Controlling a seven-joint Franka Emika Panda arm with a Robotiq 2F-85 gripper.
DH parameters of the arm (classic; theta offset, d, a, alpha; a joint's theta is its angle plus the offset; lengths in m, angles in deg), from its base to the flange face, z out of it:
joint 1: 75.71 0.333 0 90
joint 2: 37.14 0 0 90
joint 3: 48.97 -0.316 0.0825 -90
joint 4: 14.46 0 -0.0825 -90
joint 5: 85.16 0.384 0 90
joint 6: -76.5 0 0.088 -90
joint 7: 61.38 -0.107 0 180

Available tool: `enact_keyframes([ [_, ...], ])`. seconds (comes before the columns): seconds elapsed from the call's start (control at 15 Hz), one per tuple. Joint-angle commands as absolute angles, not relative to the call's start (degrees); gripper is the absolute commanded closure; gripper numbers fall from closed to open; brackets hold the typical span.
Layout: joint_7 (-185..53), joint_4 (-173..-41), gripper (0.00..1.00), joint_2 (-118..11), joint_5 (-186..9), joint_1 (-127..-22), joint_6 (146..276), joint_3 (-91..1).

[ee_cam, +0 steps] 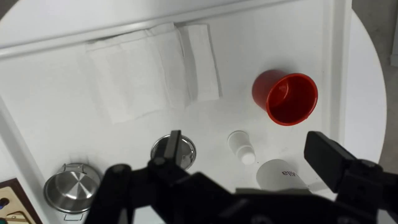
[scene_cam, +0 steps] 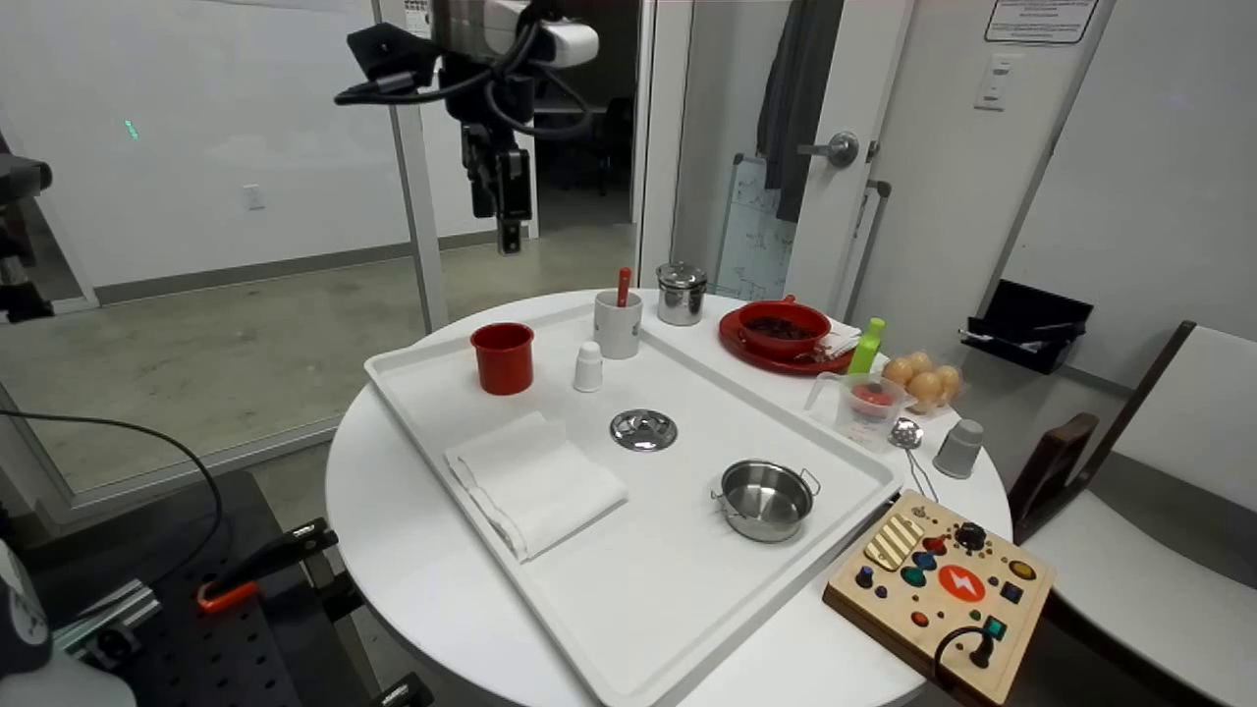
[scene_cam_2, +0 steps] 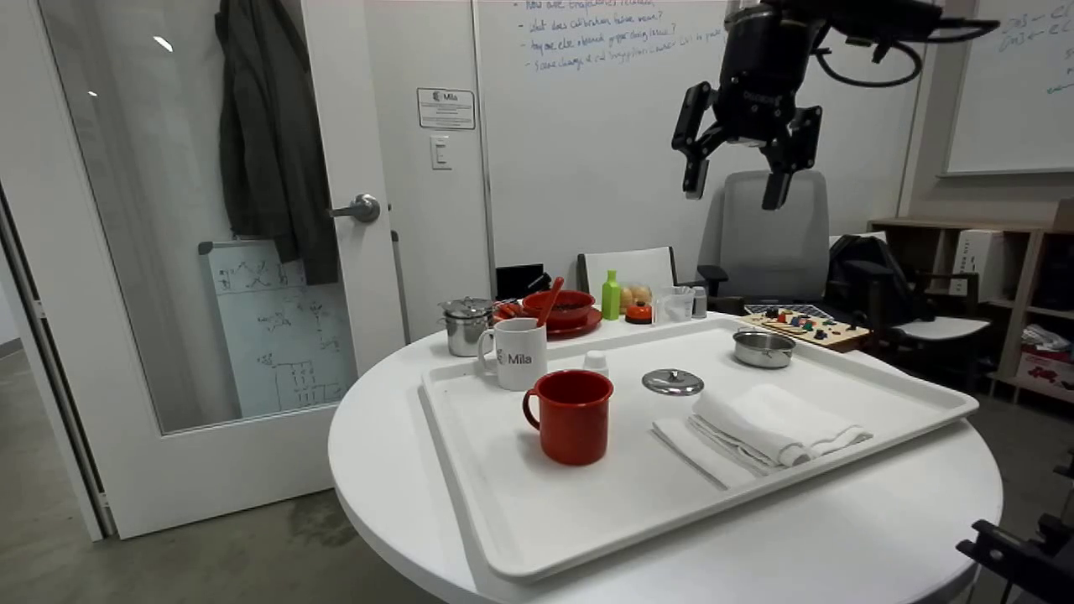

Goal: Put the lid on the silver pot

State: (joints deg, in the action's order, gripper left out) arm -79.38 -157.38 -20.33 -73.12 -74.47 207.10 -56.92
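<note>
The lid (scene_cam: pixel 643 430) is a small round shiny disc with a centre knob, lying flat on the white tray; it also shows in an exterior view (scene_cam_2: pixel 673 382). In the wrist view the lid (ee_cam: pixel 187 152) is partly hidden behind a finger. The silver pot (scene_cam: pixel 766 501) stands on the tray, uncovered, with wire handles; it also shows in an exterior view (scene_cam_2: pixel 763 349) and at the lower left of the wrist view (ee_cam: pixel 72 190). My gripper (scene_cam_2: pixel 736 193) is open and empty, high above the tray, pointing down; it also shows in the wrist view (ee_cam: pixel 244 140).
The white tray (scene_cam: pixel 668 599) also holds a folded white cloth (scene_cam: pixel 538 481), a red cup (scene_cam: pixel 504 359), a white shaker (scene_cam: pixel 588 367) and a white mug (scene_cam: pixel 617 326) with a red handle sticking out. Behind the tray stand a lidded steel canister (scene_cam: pixel 682 295) and a red dish (scene_cam: pixel 782 330).
</note>
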Motion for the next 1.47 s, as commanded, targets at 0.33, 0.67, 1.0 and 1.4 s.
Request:
enact_keyframes([
  [0.33, -79.34, -147.4, 0.0, -32.69, -75.46, -74.51, 206.65, -54.04],
  [0.67, -81.07, -148.09, 0.0, -34.8, -76.48, -74.17, 208.63, -54.27],
  [1.0, -82.77, -143.68, 0.0, -45.3, -75.03, -73.98, 213.71, -53.64],
  [1.4, -83.82, -138.29, 0.0, -54.53, -76.79, -72.74, 220.11, -51.71],
])
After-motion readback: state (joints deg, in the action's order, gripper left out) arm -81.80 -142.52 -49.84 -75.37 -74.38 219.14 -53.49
